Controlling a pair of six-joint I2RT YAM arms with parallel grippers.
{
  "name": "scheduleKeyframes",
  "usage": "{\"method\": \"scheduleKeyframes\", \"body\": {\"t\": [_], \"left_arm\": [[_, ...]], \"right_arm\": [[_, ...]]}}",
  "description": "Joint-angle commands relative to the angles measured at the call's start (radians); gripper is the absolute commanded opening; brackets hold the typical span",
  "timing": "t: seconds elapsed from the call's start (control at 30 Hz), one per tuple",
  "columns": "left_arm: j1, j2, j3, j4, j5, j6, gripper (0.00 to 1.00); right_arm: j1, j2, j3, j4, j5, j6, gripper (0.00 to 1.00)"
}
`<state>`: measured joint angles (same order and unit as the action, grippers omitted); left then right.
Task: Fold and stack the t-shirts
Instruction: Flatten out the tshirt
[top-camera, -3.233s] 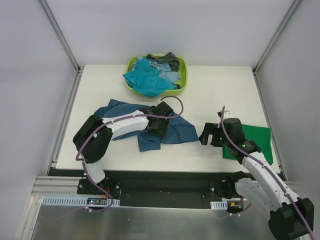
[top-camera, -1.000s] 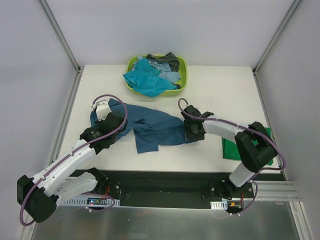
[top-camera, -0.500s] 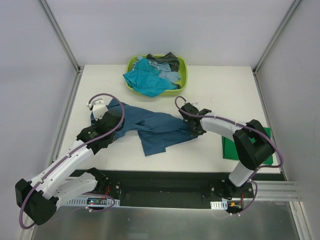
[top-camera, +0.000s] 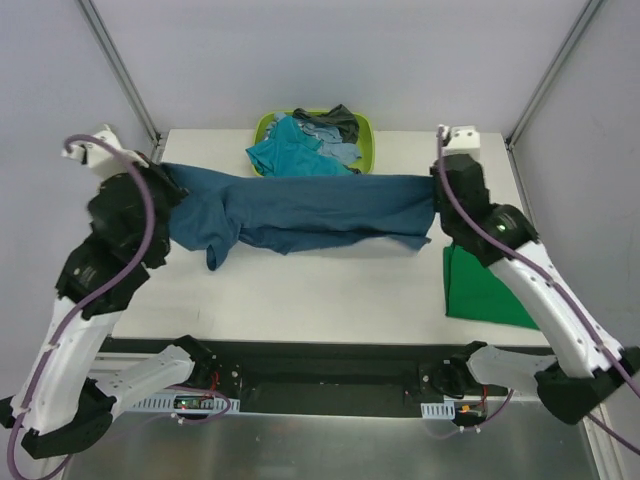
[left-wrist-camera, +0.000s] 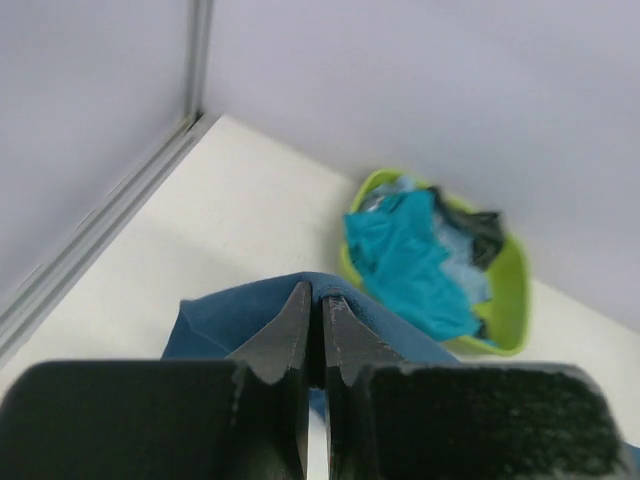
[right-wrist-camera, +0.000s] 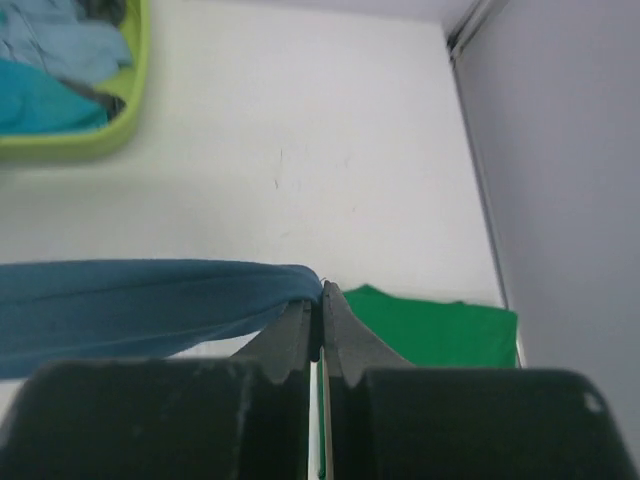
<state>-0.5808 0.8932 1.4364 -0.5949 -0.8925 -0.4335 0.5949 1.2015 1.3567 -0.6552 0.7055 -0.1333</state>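
The dark blue t-shirt (top-camera: 310, 210) hangs stretched in the air between both arms, high over the table. My left gripper (top-camera: 168, 178) is shut on its left end, where the cloth (left-wrist-camera: 260, 310) wraps over the fingertips (left-wrist-camera: 300, 300). My right gripper (top-camera: 436, 190) is shut on the right end, the blue cloth (right-wrist-camera: 150, 305) pulled taut to the left of its tips. A bright green t-shirt (top-camera: 485, 285) lies folded flat at the table's right edge, also seen as green cloth (right-wrist-camera: 440, 335) under the right gripper. More t-shirts, teal (top-camera: 285, 160), light blue and dark grey, fill the basket.
The lime-green basket (top-camera: 364, 150) stands at the back middle of the white table (top-camera: 330, 290). Metal frame posts (top-camera: 120, 70) rise at the back corners, with grey walls on both sides.
Both arms have risen and spread apart, lifting the dark blue t-shirt off the table and stretching it wide. The right gripper closed on the shirt's right end within the last second.
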Motion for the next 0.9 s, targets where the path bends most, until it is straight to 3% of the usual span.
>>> {"method": "scheduleKeyframes", "body": {"t": [0.0, 0.13, 0.27, 0.5, 0.67, 0.87], "left_arm": [[0.012, -0.054, 0.194, 0.125, 0.188, 0.26, 0.0], [0.012, -0.08, 0.346, 0.149, 0.525, 0.346, 0.0], [0.012, -0.114, 0.444, 0.149, 0.746, 0.346, 0.0], [0.012, -0.114, 0.556, 0.15, 0.955, 0.338, 0.0], [0.012, -0.001, 0.645, 0.152, 0.862, 0.401, 0.0], [0.013, 0.268, 0.583, 0.237, 0.316, 0.553, 0.0]], "right_arm": [[-0.004, -0.156, 0.114, -0.049, 0.037, -0.14, 0.0], [-0.003, -0.275, 0.234, -0.087, -0.034, -0.138, 0.01], [-0.003, -0.374, 0.33, -0.127, -0.136, -0.12, 0.0], [-0.003, -0.45, 0.492, -0.207, -0.354, -0.085, 0.0], [-0.003, -0.413, 0.53, -0.225, -0.232, -0.104, 0.0], [-0.01, -0.232, 0.421, -0.169, 0.086, -0.149, 0.01]]}}
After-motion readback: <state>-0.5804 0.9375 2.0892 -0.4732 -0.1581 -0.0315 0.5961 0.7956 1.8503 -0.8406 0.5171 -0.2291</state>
